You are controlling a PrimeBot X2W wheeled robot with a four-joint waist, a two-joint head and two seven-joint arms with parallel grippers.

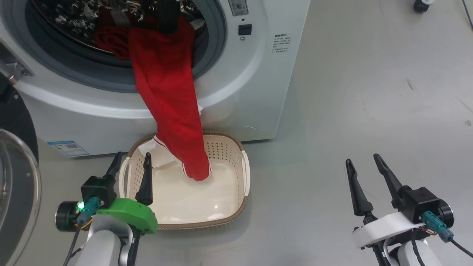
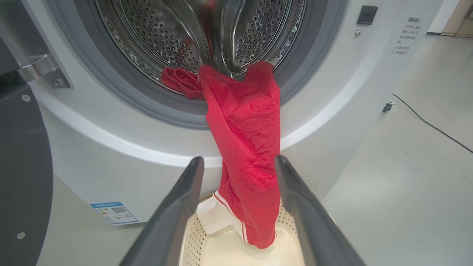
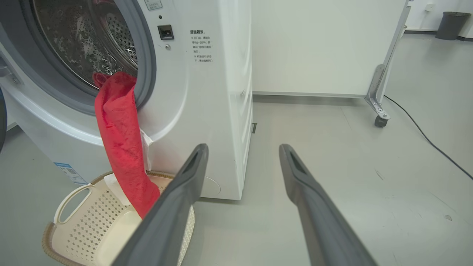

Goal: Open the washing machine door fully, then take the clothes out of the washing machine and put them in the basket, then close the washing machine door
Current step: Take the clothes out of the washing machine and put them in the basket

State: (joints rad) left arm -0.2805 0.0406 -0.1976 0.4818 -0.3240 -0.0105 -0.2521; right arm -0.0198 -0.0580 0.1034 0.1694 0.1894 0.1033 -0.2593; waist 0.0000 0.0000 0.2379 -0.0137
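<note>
Both spread apart, empty: left end effector (image 1: 133,154), right end effector (image 1: 362,158) | red garment (image 1: 166,92) hangs from washing machine (image 1: 258,92) mouth into basket (image 1: 207,223) | you'd best grip it high near the drum, then lift clear.

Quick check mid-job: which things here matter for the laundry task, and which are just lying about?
Job: washing machine, washing machine door, hanging red garment, bunched red garment, basket.
Lying about: floor cable, wheeled white panel, black bin.
</note>
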